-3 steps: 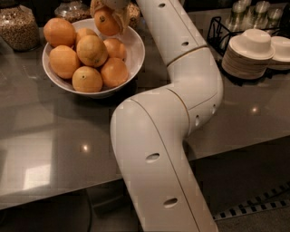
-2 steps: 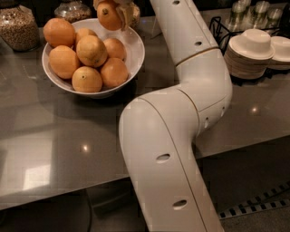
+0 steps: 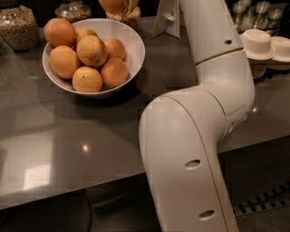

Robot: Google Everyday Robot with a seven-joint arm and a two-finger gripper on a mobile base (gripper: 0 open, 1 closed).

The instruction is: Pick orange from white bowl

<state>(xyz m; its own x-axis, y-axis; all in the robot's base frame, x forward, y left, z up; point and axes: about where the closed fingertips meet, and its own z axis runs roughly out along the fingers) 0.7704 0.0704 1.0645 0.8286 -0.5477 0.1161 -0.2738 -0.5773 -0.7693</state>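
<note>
The white bowl [image 3: 137,49] stands at the back left of the grey counter and holds several oranges. My gripper [image 3: 118,4] is at the top edge of the camera view, above the far rim of the bowl. It is shut on the orange [image 3: 112,5], which hangs clear of the bowl and is partly cut off by the top edge. Its stem scar does not show. One orange in the bowl [image 3: 87,79] shows a small dark scar. My white arm [image 3: 204,118] runs from the bottom of the view up the right side.
A glass jar of grains [image 3: 18,28] stands left of the bowl and another jar [image 3: 72,9] behind it. Stacked small white dishes [image 3: 259,45] and several glasses [image 3: 253,11] are at the back right. The counter's front edge [image 3: 68,190] runs across the lower left.
My gripper has lifted the orange higher above the bowl, up to the top edge of the view. The view has not shifted, and the bowl sits where it was.
</note>
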